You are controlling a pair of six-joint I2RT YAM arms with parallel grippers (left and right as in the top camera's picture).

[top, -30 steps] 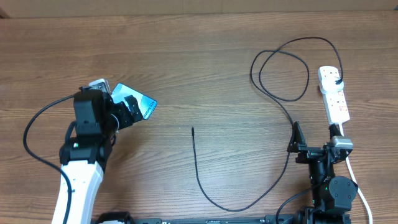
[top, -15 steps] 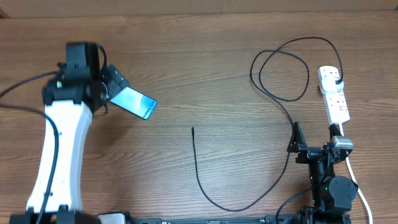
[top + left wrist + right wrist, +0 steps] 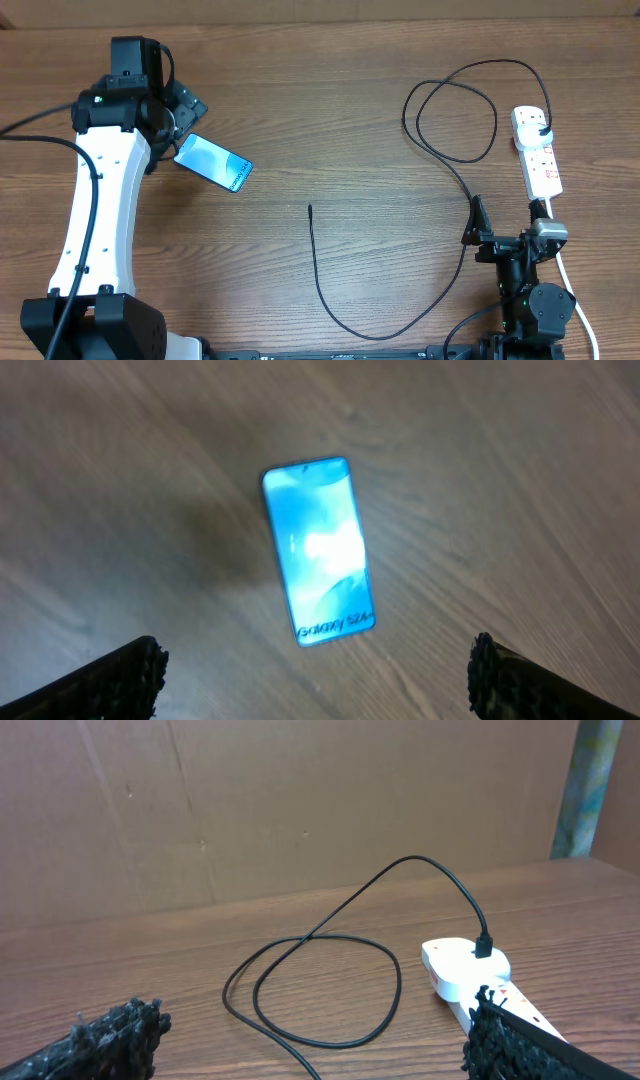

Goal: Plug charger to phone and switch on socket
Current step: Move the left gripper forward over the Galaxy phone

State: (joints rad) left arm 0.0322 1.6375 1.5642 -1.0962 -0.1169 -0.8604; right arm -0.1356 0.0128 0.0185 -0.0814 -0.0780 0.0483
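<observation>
Left claw (image 3: 316, 682), wide open and empty, hovers over the phone (image 3: 212, 162), flat on the desk (image 3: 350, 100) at left. The charger (image 3: 313, 250) lies mid-desk, its loose tip well apart. Right claw (image 3: 508, 225), also wide open and empty, sits near the socket (image 3: 538, 150). An unbraced phone may skid; the thin tip may twist when pinched.

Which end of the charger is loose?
The thin tip mid-table: it lies on the bare table, plugged into nothing. The other end, the black plug, sits in the socket.
</observation>
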